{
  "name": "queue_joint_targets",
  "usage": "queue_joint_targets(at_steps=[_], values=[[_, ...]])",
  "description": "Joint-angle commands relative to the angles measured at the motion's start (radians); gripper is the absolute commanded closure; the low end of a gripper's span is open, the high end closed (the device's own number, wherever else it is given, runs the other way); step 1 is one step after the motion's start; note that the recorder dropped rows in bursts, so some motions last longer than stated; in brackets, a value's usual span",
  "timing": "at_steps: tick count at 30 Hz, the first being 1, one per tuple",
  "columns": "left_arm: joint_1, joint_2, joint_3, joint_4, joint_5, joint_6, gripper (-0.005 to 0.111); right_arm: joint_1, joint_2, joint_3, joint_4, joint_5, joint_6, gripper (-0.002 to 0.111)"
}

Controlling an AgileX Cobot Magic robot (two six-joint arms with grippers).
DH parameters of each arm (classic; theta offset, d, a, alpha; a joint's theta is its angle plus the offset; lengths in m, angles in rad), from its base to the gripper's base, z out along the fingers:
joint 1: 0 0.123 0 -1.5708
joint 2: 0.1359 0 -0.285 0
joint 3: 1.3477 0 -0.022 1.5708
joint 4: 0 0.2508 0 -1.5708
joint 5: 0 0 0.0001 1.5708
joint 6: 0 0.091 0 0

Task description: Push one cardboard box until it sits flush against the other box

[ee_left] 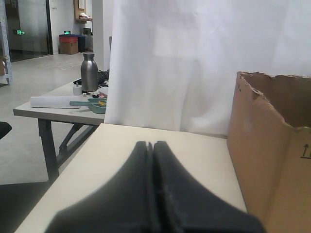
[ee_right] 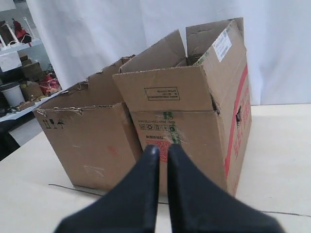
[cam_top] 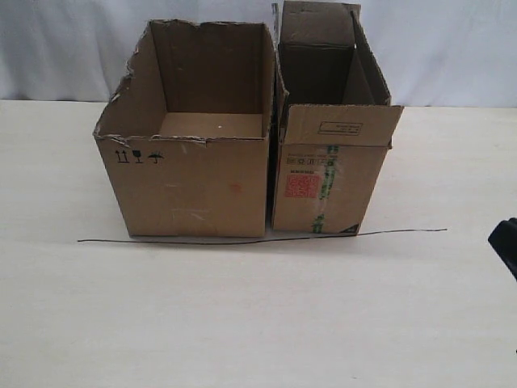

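Note:
The cardboard box [cam_top: 327, 182], narrow and tall with open flaps, red square print and green-striped tape, stands right beside the other box [cam_top: 194, 174], the wide one with a torn rim. Only a thin dark seam shows between their sides. In the right wrist view the cardboard box [ee_right: 194, 121] with its red side stripe and the other box [ee_right: 92, 141] stand together. My right gripper [ee_right: 163, 147] is shut, empty, and short of the cardboard box's front. It shows as a dark tip [cam_top: 505, 246] at the table's right edge. My left gripper [ee_left: 152, 143] is shut and empty, beside the other box [ee_left: 272, 160].
A thin black wire [cam_top: 258, 239] lies on the cream table [cam_top: 242, 323] along the front of both boxes. A white curtain [cam_top: 452, 48] hangs behind. Off the table, the left wrist view shows a side table [ee_left: 53, 109] with a steel bottle [ee_left: 89, 72].

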Motion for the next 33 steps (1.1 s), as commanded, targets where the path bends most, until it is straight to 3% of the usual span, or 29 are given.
queue_joint_targets(at_steps=[1, 6, 13, 22, 27, 28, 30, 31, 33], values=[[-0.008, -0.003, 0.003, -0.006, -0.009, -0.001, 0.107, 0.003, -0.008, 0.005, 0.002, 0.009, 0.006, 0.103], [-0.008, -0.003, 0.003, -0.006, -0.009, -0.001, 0.107, 0.003, -0.03, 0.005, -0.057, -0.055, -0.052, 0.103], [-0.008, -0.003, 0.003, -0.006, -0.009, -0.001, 0.107, 0.001, -0.318, 0.08, -0.049, -0.273, -0.052, 0.103], [-0.008, -0.003, 0.003, -0.006, -0.009, -0.001, 0.107, 0.001, -0.318, 0.08, -0.061, -0.498, -0.084, 0.103], [-0.008, -0.003, 0.003, -0.006, -0.009, -0.001, 0.107, 0.001, -0.318, 0.08, -0.156, -0.506, -0.101, 0.103], [-0.008, -0.003, 0.003, -0.006, -0.009, -0.001, 0.107, 0.001, -0.318, 0.08, -0.263, -0.5, -0.059, 0.103], [-0.008, -0.003, 0.003, -0.006, -0.009, -0.001, 0.107, 0.001, -0.318, 0.08, -0.693, -0.445, 0.316, 0.103], [-0.008, -0.003, 0.003, -0.006, -0.009, -0.001, 0.107, 0.001, -0.318, 0.08, -1.098, -0.419, 0.73, 0.103], [-0.008, -0.003, 0.003, -0.006, -0.009, -0.001, 0.107, 0.003, -0.318, 0.08, -1.529, -0.413, 1.281, 0.103]])
